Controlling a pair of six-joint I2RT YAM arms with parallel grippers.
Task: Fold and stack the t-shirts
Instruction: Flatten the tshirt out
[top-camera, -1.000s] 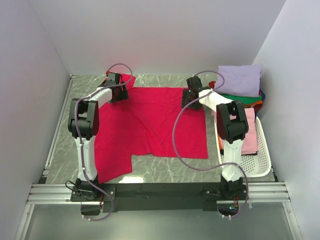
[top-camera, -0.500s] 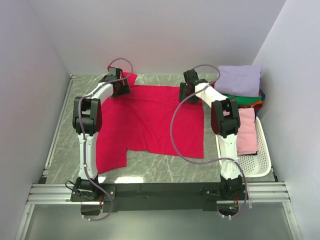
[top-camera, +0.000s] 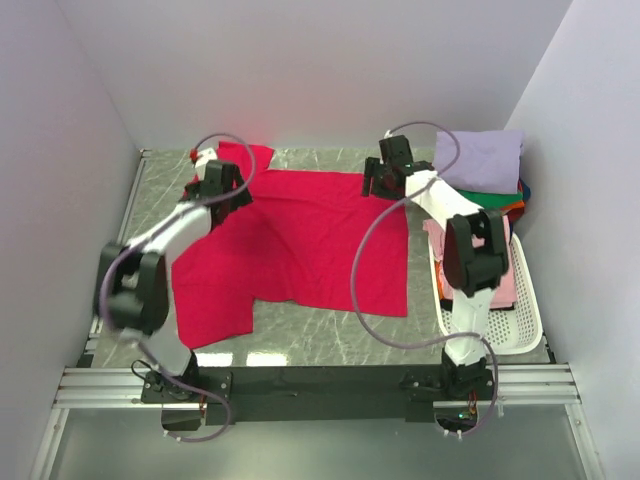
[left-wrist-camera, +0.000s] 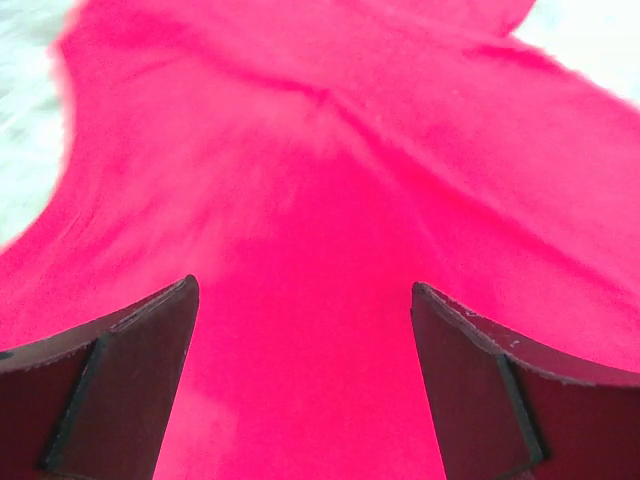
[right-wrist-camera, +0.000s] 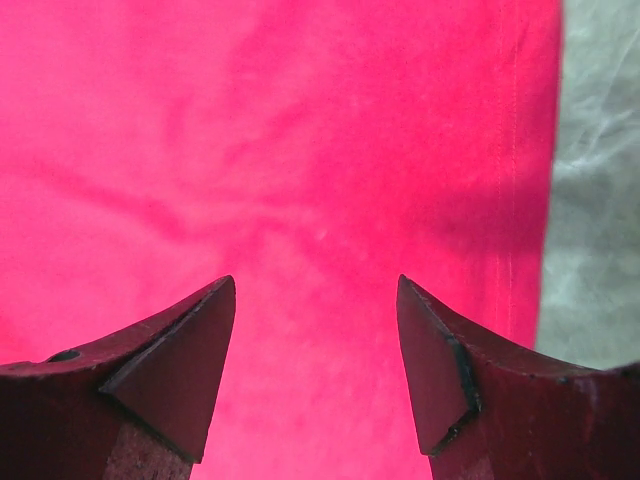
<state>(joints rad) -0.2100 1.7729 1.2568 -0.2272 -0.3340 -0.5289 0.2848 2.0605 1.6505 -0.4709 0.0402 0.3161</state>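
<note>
Rightward, we note white basket (top-camera: 530, 335) holding pink shirt (top-camera: 505, 295); left gripper (left-wrist-camera: 303, 288), right gripper (right-wrist-camera: 315, 280) both spread wide, empty, above red shirt (top-camera: 300, 240) at centre.

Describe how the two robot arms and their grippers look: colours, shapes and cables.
Both the left arm and right arm have white links with black joint housings. A grey-purple cable loops loosely along each. The left gripper and right gripper each carry two dark, wedge-shaped fingers.
</note>
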